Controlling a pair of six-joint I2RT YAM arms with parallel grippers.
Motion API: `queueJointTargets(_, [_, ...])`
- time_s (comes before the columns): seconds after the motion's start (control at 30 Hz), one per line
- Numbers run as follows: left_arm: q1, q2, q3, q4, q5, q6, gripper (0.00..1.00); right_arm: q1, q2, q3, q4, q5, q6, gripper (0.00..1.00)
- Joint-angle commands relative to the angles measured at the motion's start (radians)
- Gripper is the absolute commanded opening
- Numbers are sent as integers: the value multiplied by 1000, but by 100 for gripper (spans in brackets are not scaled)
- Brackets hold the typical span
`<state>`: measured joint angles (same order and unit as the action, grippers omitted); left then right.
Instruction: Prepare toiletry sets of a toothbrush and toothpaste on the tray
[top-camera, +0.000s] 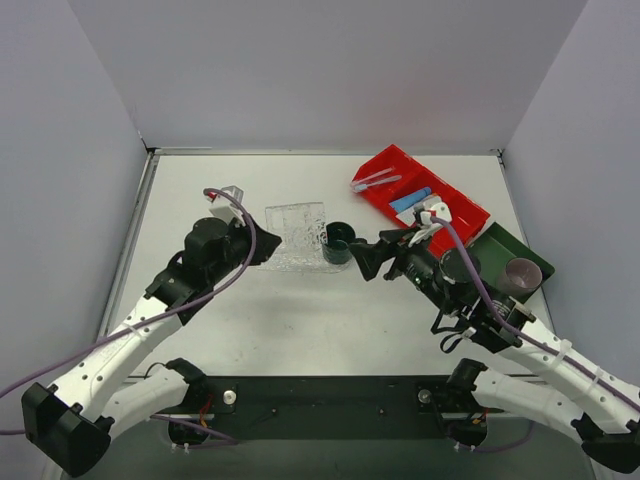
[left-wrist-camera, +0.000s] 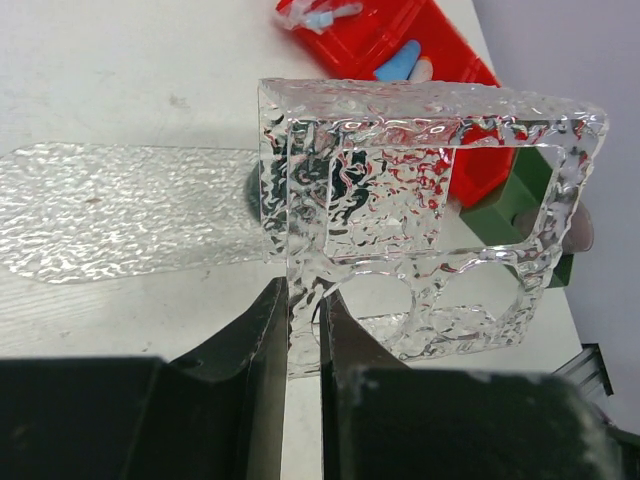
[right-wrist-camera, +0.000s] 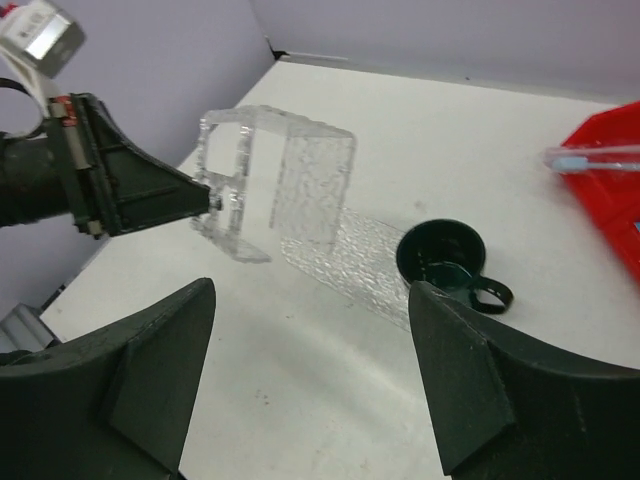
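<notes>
The tray, flat clear textured plastic, lies mid-table; it also shows in the left wrist view and the right wrist view. My left gripper is shut on the edge of a clear textured rack with round holes, held upright at the tray's left end. My right gripper is open and holds nothing, just right of the dark green mug. A wrapped toothbrush, a blue tube and a white tube lie in the red bin.
The dark green mug stands at the tray's right end. The red compartmented bin sits at the back right. Beside it is a dark green tray with a mauve cup. Walls close in the table's left, back and right.
</notes>
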<state>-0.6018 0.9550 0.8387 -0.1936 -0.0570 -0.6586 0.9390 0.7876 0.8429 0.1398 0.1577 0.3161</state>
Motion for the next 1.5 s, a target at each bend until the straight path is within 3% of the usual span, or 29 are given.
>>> queueJointTargets(0.0, [111, -6, 74, -90, 149, 73, 0, -162, -37, 19, -117, -78, 53, 73])
queueJointTargets(0.13, [201, 21, 69, -156, 267, 106, 0, -296, -92, -4, -180, -148, 104, 72])
queueJointTargets(0.33, [229, 105, 168, -279, 215, 189, 0, -371, -145, -25, -244, -195, 110, 72])
queueJointTargets(0.7, [197, 255, 198, -306, 73, 169, 0, -373, -174, 16, -451, 43, 20, 69])
queueJointTargets(0.97, [137, 399, 269, -306, 31, 117, 0, -374, -235, -7, -468, 82, 0, 69])
queueJointTargets(1.47, [120, 522, 298, -239, 37, 79, 0, -378, -275, -27, -485, 132, -45, 70])
